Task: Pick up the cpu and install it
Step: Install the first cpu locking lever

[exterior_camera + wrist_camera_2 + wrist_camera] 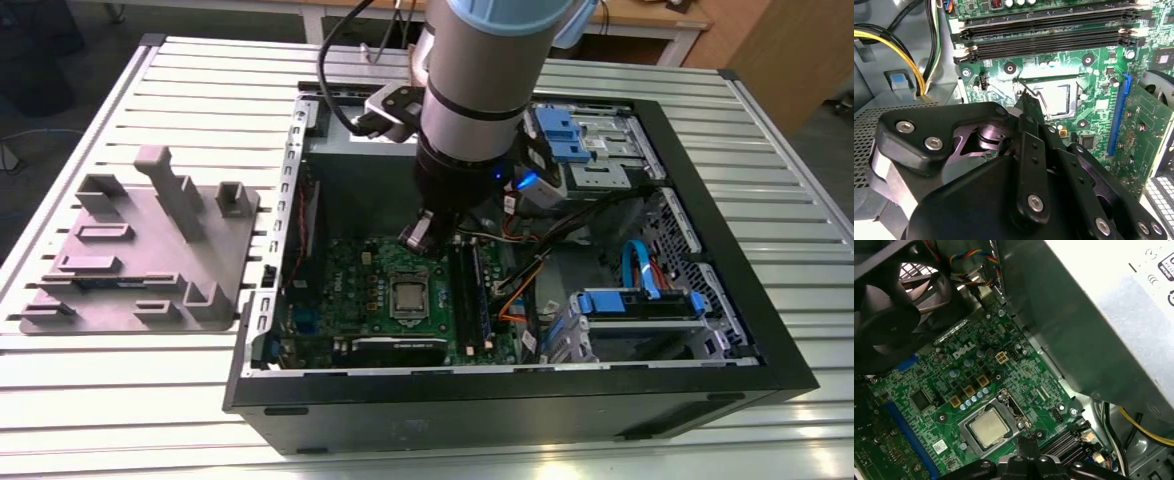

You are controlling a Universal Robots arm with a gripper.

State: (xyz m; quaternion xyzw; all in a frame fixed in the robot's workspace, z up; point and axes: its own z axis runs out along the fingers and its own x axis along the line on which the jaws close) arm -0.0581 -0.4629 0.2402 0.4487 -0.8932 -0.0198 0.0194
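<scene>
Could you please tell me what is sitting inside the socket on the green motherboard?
The cpu lies flat in the socket, silver top up. The contacts beneath it are covered.

The cpu [988, 428], a small square chip with a pale silver top, lay flat in its socket [1015, 416] on the green motherboard [1019, 365].

1 cpu [988, 428] — 1 mobo [1019, 365]

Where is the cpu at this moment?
The cpu sits in the motherboard socket inside the open case, to the exterior view's left of the memory slots, near the gripper.
</scene>
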